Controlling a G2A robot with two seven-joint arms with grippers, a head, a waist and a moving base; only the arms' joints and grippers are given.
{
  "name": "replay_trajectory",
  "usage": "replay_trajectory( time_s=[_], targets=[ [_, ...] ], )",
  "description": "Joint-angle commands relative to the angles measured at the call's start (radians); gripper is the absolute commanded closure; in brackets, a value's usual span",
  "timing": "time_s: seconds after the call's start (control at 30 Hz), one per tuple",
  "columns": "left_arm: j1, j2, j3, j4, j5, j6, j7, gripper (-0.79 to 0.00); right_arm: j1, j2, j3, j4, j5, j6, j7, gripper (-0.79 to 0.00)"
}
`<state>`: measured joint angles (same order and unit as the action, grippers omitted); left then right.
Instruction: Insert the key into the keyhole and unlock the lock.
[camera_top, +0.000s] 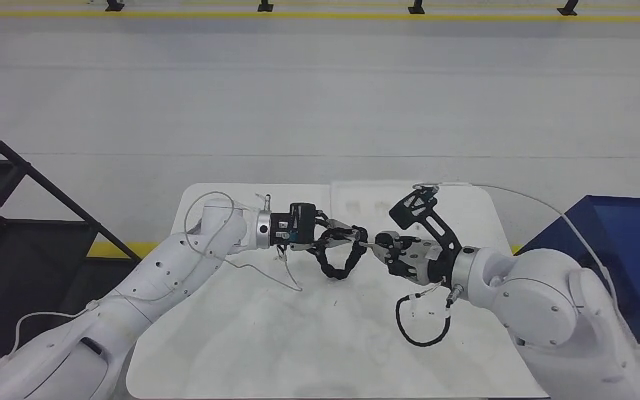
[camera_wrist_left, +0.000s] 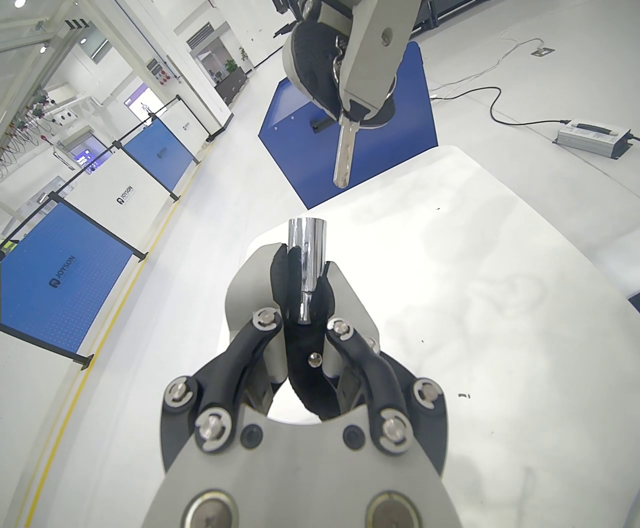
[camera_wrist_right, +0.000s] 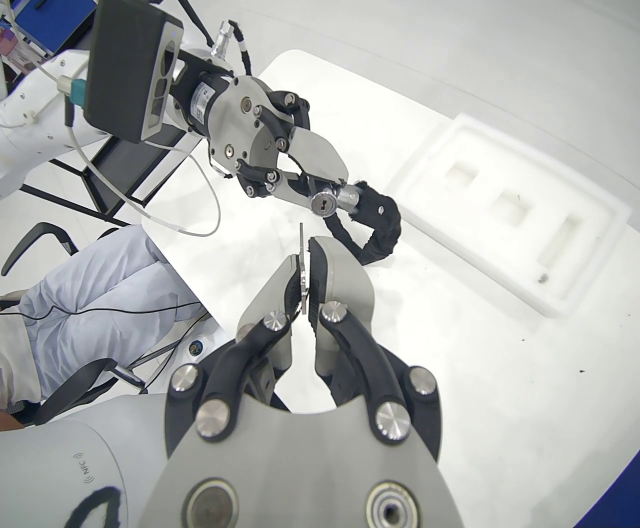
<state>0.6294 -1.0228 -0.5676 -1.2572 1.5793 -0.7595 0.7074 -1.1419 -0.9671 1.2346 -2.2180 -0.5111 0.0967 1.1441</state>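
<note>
Where it's all happening: both arms meet in mid-air over the middle of the tabletop, well in from every edge.
Room to move: plenty. There's open air between the two grippers, with bare white surface under them.
Edges: the tabletop has rounded corners. In the left wrist view its far rim curves behind the lock, and a blue box sits on the floor just past it.
Nearest clutter: a white foam tray with three recesses lies flat on the far side of the tabletop. It's off to the side of the lock and not touching anything.
Left gripper: its fingers are narrow, clamped on the lock where the chrome barrel meets the black cable.
Lock: the barrel pokes out past the fingertips, and the keyhole faces the other arm. The cable loop hangs off to one side, clear of the tabletop as far as I can tell.
Right gripper: its fingers are almost shut, pinching the key by its head.
Key: the blade sticks out toward the barrel. The tip is near the keyhole but not touching, and a bit off line.
</note>
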Motion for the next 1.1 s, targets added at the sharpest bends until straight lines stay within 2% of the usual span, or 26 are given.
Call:
replay_trajectory(
  time_s=[0.0, 1.07],
  targets=[
    [0.005, 0.0, -0.006, -0.007, 0.001, -0.006, -0.008, 0.0, 0.003, 0.0, -0.005, 0.004, -0.004, 0.003, -0.003, 0.0],
    [0.041, -0.012, -0.059, -0.016, 0.072, -0.053, 0.012, 0.0, 0.042, -0.004, -0.038, 0.074, 0.024, 0.003, 0.005, 0.0]
  ],
)
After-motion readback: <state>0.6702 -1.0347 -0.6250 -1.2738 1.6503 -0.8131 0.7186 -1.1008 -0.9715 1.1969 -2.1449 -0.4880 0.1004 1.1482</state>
